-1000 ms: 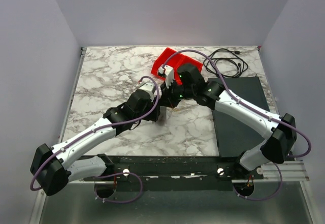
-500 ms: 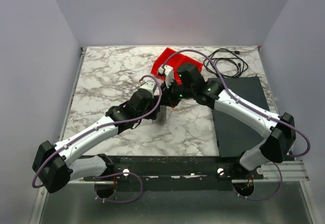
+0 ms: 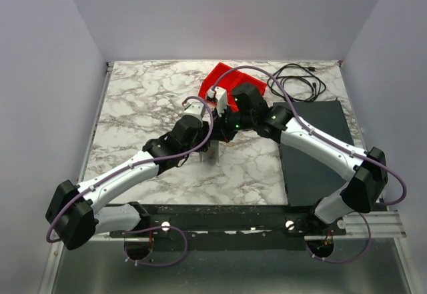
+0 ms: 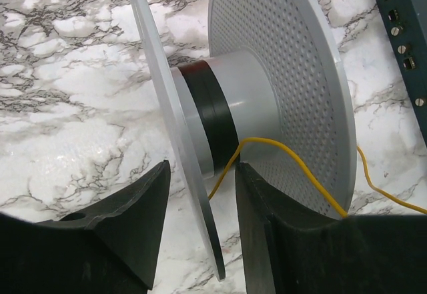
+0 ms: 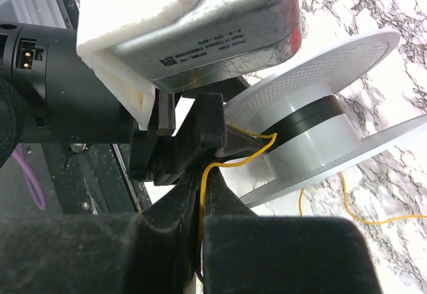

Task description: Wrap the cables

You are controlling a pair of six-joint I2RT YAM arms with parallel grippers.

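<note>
Centre of the white-veined marble tabletop (image 3: 133, 101), top view: both your wrists meet over a grey plastic spool with dotted flanges and a black-banded hub (image 4: 233, 101). It stands on its rims.

Left gripper (image 4: 200, 221): fingers spread, straddling the near flange, with a gap on either side of the disc.

Right gripper (image 5: 202, 181): fingers pressed together, pinching the thin yellow wire (image 5: 201, 201). From the pinch the wire loops up onto the hub. A loose tail lies on the marble, lower right in both wrist views.

Red plastic bin (image 3: 230, 81) sits just behind the wrists, and a black cord coil (image 3: 297, 81) lies upper right.
</note>
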